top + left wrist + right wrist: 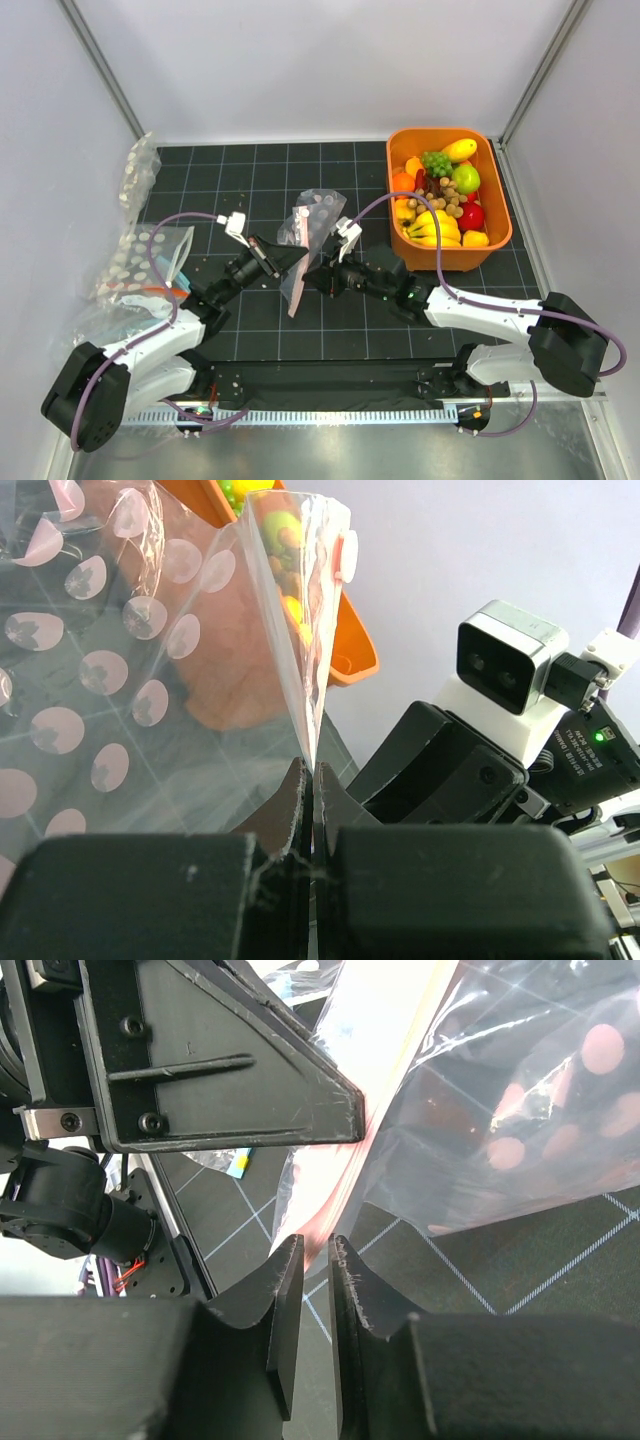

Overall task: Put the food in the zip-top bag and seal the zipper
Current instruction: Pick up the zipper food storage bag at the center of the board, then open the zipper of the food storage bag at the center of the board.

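Mid-tabletop, the left gripper (308,785) has its fingers clamped on the clear pink-dotted plastic bag (306,238). The right gripper (315,1260) holds its fingers narrowly apart at the pale pink zipper strip (395,1080).

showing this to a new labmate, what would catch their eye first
The clear pink-dotted zip-top bag, held up mid-table with the left claw shut on its edge and the right claw just beside it. Next, the orange tub at the far right, heaped with bright toy fruit: bananas, grapes, a green apple.
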